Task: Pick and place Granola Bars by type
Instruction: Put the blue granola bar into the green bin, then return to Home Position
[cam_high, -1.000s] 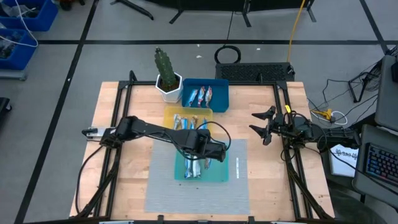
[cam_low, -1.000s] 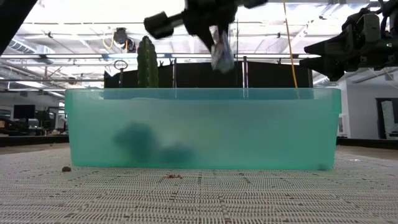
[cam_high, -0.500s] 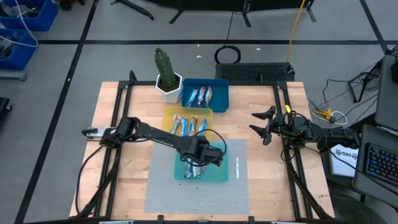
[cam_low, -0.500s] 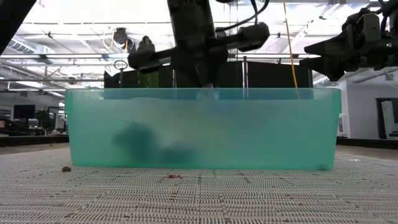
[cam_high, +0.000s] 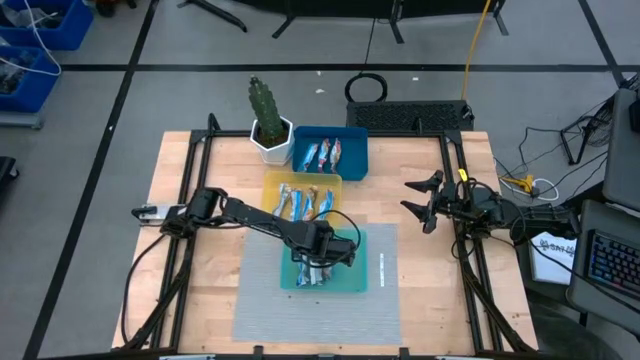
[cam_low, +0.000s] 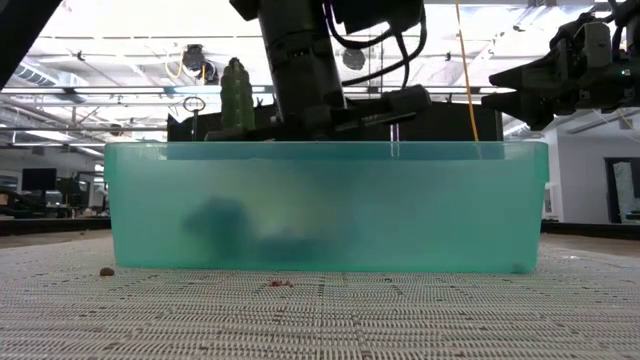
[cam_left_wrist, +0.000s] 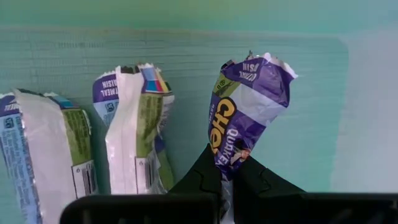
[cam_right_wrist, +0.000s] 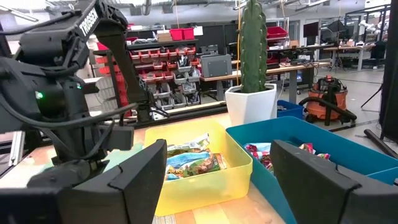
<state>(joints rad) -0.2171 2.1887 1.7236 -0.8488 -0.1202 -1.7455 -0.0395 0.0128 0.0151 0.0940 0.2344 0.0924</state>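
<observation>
The left gripper (cam_left_wrist: 227, 177) is down inside the teal tray (cam_high: 355, 282), low in the middle of the high view, its fingers pinching the lower end of a purple-wrapped granola bar (cam_left_wrist: 245, 109). That bar stands up from the fingers against the tray floor. Two more bars lie in the tray beside it: a white and green one (cam_left_wrist: 137, 134) near the held bar, and another (cam_left_wrist: 43, 149) at the left edge of the left wrist view.

In the low view the left arm (cam_low: 300, 70) drops from above into the tray, whose cloudy wall (cam_low: 450, 210) hides the gripper.

The right gripper (cam_high: 425, 200) hangs over the desk (cam_high: 200, 170) at the right of the high view, well apart from the trays, its fingers spread.

Above the teal tray in the high view sits a yellow tray (cam_high: 272, 181) holding several bars (cam_high: 300, 201), and above that a blue tray (cam_high: 355, 140) with more bars (cam_high: 325, 154). A potted cactus (cam_high: 264, 112) stands just left of the blue tray.
</observation>
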